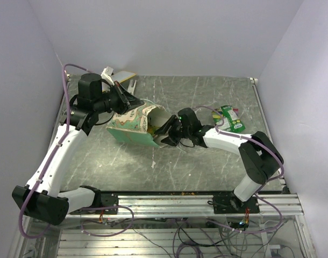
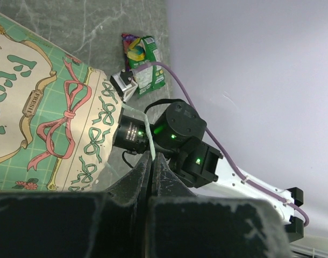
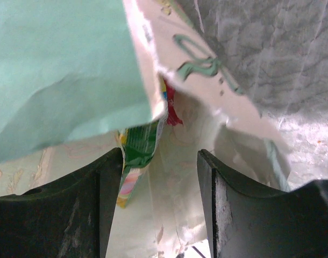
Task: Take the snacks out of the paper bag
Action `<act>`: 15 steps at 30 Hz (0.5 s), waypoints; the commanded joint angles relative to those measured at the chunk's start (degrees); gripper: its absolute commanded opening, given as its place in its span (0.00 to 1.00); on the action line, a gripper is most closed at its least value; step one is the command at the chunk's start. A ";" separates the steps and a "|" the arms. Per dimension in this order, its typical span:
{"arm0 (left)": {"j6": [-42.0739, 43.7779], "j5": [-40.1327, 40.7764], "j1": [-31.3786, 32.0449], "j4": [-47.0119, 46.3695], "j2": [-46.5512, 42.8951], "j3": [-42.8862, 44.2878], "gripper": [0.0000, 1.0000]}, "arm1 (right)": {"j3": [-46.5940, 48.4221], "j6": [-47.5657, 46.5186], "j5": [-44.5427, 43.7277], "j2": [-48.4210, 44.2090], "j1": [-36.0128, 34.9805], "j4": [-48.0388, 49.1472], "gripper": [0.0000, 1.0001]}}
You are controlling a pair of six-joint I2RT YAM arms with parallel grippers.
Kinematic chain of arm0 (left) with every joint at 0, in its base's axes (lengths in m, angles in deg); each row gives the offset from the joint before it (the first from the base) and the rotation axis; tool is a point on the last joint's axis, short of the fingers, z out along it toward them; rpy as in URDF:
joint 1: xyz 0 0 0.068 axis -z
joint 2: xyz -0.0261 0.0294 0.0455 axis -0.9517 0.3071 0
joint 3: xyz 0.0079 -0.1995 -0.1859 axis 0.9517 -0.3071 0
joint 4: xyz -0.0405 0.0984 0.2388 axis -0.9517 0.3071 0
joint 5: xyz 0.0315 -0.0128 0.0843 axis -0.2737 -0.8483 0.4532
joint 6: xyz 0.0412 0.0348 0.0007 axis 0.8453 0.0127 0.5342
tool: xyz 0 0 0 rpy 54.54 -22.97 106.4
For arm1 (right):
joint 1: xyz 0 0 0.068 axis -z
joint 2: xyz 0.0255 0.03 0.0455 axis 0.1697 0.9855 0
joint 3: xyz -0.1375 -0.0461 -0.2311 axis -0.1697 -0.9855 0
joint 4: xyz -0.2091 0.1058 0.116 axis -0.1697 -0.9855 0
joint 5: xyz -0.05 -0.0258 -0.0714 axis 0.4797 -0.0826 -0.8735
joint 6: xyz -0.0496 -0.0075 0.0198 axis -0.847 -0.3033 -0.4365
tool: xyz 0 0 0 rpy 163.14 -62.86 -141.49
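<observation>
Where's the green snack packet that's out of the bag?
Top view: the green packet lies on the right of the table, beyond the right arm, clear of the paper bag.

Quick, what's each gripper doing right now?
Left gripper: closed, pinching the white string handle of the paper bag.
Right gripper: open at the bag's mouth, holding nothing.

I am looking at my two arms. The left arm and the right arm both have long white shells and round black joints. A thin purple cable runs along each one. Small green lights glow on the right arm's black joints. The left gripper and the right gripper have thick black fingers, scuffed whitish at the edges. Each base is black.
</observation>
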 commanded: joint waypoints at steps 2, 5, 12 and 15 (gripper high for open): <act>0.10 0.09 0.70 -0.07 -0.86 0.18 0.07 | 2.10 4.45 -0.19 3.12 -0.41 4.23 0.53; 0.46 0.02 0.74 0.43 -0.92 0.31 0.07 | 3.32 4.95 -1.23 3.75 -0.59 4.79 0.50; 0.16 0.07 0.86 0.35 -1.97 -0.52 0.07 | 6.16 4.02 -1.86 4.41 -0.66 2.49 0.31; 0.16 0.06 0.86 0.28 -2.29 -0.83 0.07 | 5.83 3.17 -2.17 3.80 -0.71 2.26 0.18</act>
